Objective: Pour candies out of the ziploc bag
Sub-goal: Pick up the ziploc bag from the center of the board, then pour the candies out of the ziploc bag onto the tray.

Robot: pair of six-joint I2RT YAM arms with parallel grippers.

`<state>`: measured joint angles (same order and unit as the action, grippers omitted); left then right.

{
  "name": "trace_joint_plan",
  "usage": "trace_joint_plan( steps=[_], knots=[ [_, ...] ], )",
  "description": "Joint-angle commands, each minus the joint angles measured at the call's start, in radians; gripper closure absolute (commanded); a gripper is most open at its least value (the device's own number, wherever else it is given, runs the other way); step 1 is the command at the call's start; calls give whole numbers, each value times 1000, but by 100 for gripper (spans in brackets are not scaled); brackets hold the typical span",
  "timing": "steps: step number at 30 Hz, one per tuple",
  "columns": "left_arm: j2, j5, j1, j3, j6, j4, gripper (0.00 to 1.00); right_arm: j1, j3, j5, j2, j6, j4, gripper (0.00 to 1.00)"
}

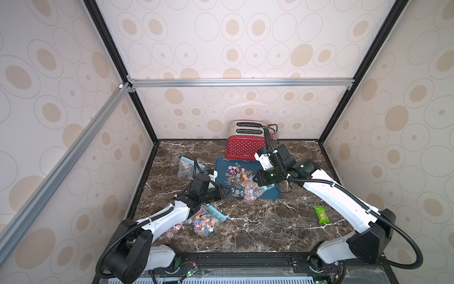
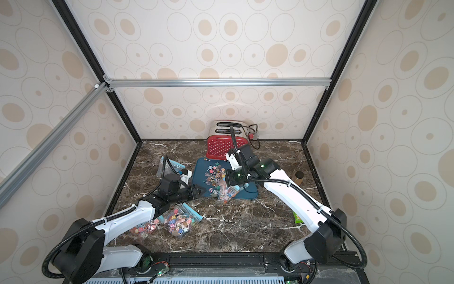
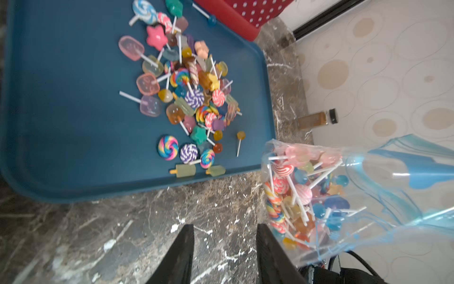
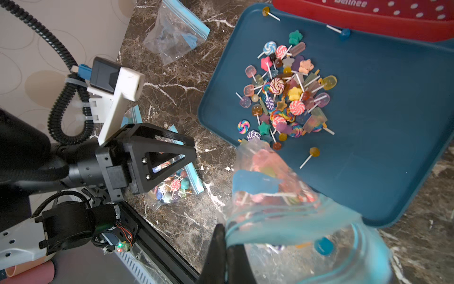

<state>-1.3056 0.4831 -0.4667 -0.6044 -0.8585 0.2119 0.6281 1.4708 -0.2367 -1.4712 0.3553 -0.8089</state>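
A clear ziploc bag (image 1: 250, 192) with a blue zip strip hangs tilted over the front edge of the blue tray (image 1: 221, 165). My right gripper (image 4: 227, 236) is shut on the bag's blue strip. Many candies (image 3: 294, 194) are still inside the bag (image 3: 368, 186). A heap of loose candies (image 1: 237, 175) lies on the tray, also seen as the pile (image 4: 282, 98). My left gripper (image 3: 224, 227) stands open over bare marble, just beside the bag's lower end, with nothing between its fingers. In both top views it sits left of the bag (image 2: 226, 192).
A red toaster (image 1: 242, 146) stands behind the tray. An empty ziploc bag (image 1: 186, 167) lies at the left. Two filled bags (image 1: 205, 222) lie at the front left, one partly under my left arm. A green packet (image 1: 321, 215) and a small jar (image 2: 298, 177) sit right.
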Motion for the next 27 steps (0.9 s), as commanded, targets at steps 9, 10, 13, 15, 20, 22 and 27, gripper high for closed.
trace_joint_plan(
  steps=[9, 10, 13, 15, 20, 22, 27],
  knots=[
    [-88, 94, 18, -102, 4, 77, 54, -59, 53, -68, -40, -90, -31, 100],
    [-81, 90, 17, -103, 12, 59, 54, -58, 40, -85, -36, -88, -21, 100],
    [-36, 64, 17, -107, 38, -16, 54, -58, -18, -144, -21, -50, 21, 100],
    [7, 36, 17, -107, 58, -85, 54, -52, -77, -188, -5, -9, 68, 100],
    [123, -28, 18, -97, 97, -253, 53, 10, -226, -190, 39, 72, 185, 100],
    [160, -45, 17, -95, 107, -318, 52, 35, -277, -181, 60, 103, 224, 100],
    [211, -60, -12, -81, 107, -424, 52, 78, -376, -158, 107, 163, 285, 100]
  ],
)
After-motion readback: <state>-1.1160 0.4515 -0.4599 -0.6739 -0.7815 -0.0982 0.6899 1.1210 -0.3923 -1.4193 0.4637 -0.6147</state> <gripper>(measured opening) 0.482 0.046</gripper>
